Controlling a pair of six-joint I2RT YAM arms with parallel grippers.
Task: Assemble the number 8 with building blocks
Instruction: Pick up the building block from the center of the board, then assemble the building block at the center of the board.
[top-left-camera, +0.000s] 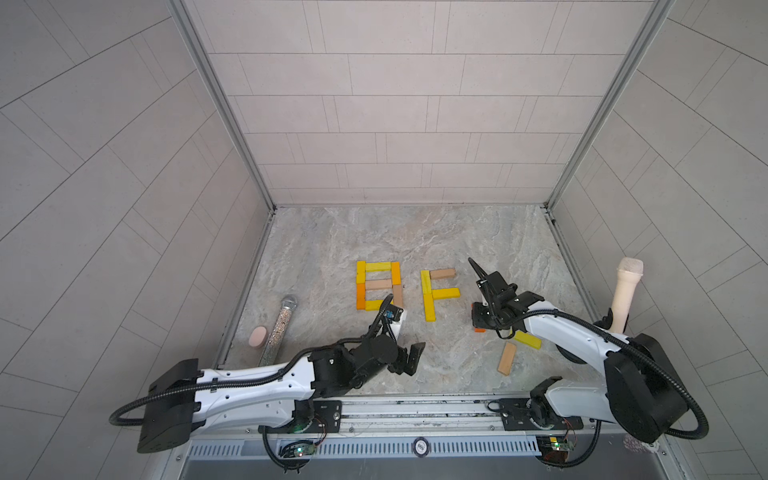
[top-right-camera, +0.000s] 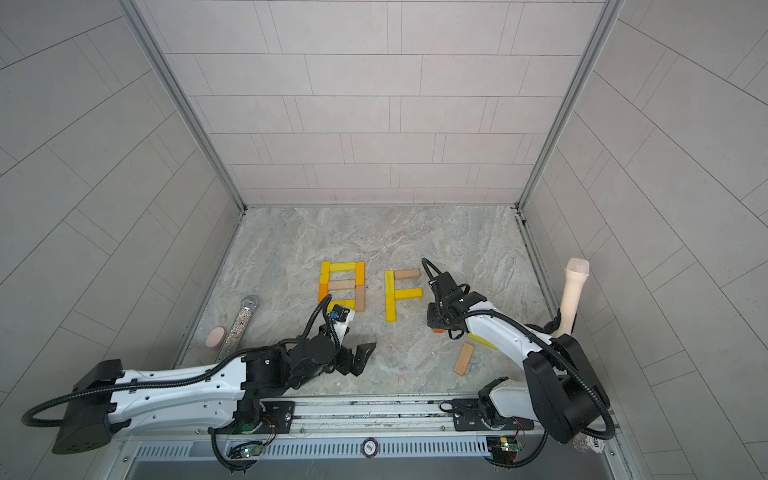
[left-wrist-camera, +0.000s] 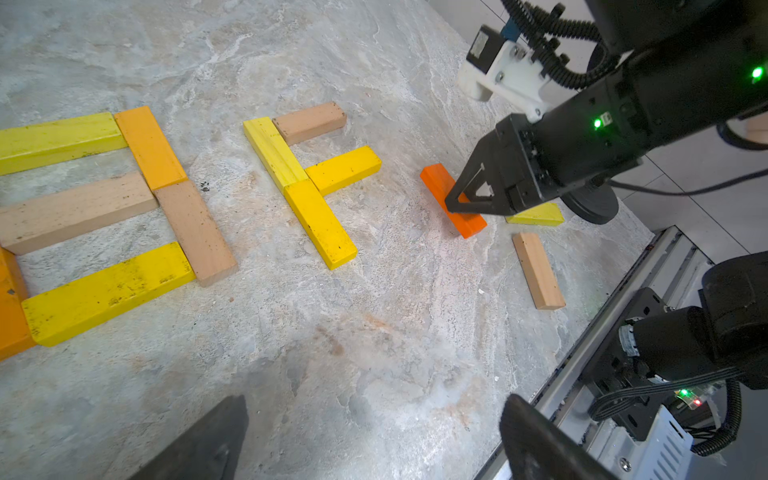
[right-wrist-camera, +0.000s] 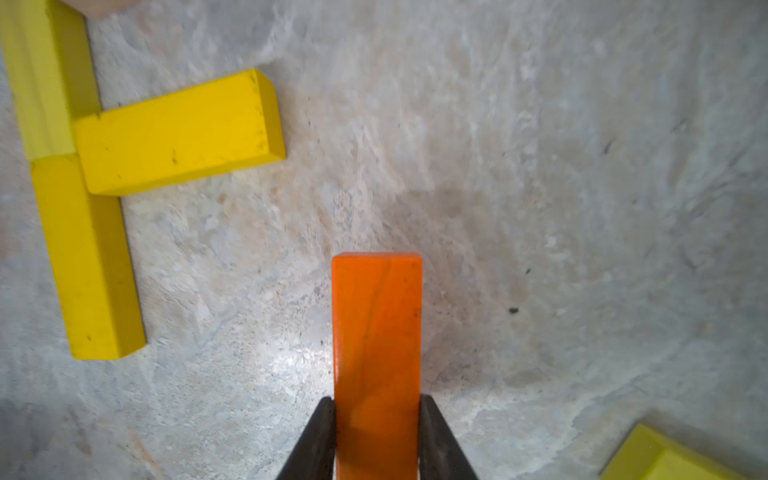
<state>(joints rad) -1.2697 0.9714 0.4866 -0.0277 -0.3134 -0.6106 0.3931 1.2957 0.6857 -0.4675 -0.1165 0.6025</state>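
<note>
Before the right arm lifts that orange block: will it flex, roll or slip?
Likely stiff: the orange block looks like solid wood with straight edges. Its flat faces shouldn't roll. The right gripper is shut across its long sides; smooth paint might let it slip slightly.

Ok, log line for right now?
right end effector: shut on orange block | left end effector: open | 8: complete | F-shaped figure: four blocks | loose: yellow block, tan block
</note>
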